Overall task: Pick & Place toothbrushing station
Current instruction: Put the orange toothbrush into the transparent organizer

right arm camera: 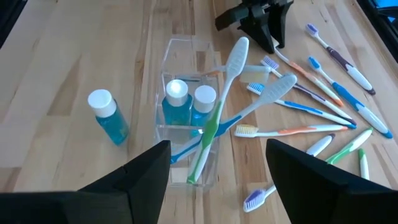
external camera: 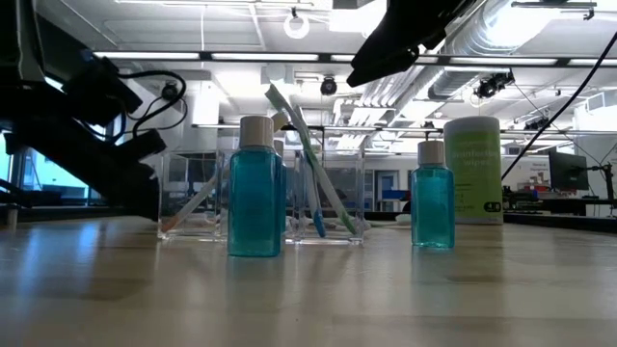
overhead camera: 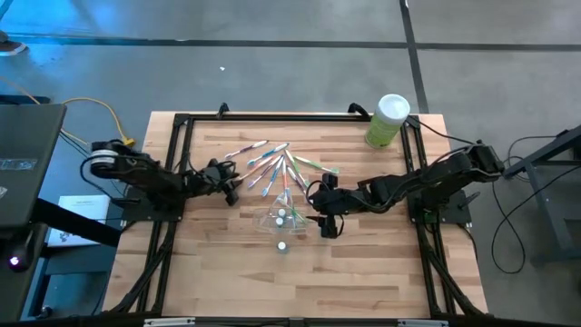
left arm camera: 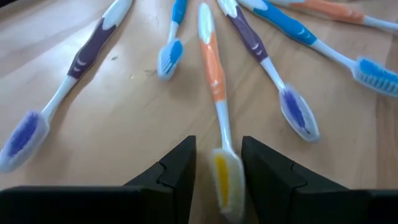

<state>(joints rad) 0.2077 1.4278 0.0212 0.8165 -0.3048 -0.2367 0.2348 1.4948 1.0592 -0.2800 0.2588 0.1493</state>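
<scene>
Right at the bottom of my left wrist view, the yellow bristled head of the orange toothbrush [left arm camera: 216, 106] lies between the two fingers of my left tool [left arm camera: 217, 180], which stands narrow around it; I cannot tell whether the pads touch it, and it looks flat on the worktop [left arm camera: 124, 118], so I judge it not yet lifted. Its long axis runs straight away from the tool toward the top of that frame, handle pointing off, so a close here would pinch the head end, not the middle. From above, my left tool [overhead camera: 229, 177] sits left of centre at the edge of the fan of loose toothbrushes [overhead camera: 270, 165], and the clear holder [overhead camera: 282, 216] lies to its lower right. My right tool [overhead camera: 329, 211] is wide and holding nothing, just right of the holder, the nearer of the two to it. In the right wrist view the holder [right arm camera: 186, 134] already carries a green toothbrush [right arm camera: 214, 127], some others and two blue bottles [right arm camera: 186, 102], with a third blue bottle [right arm camera: 107, 117] standing apart to its left.
</scene>
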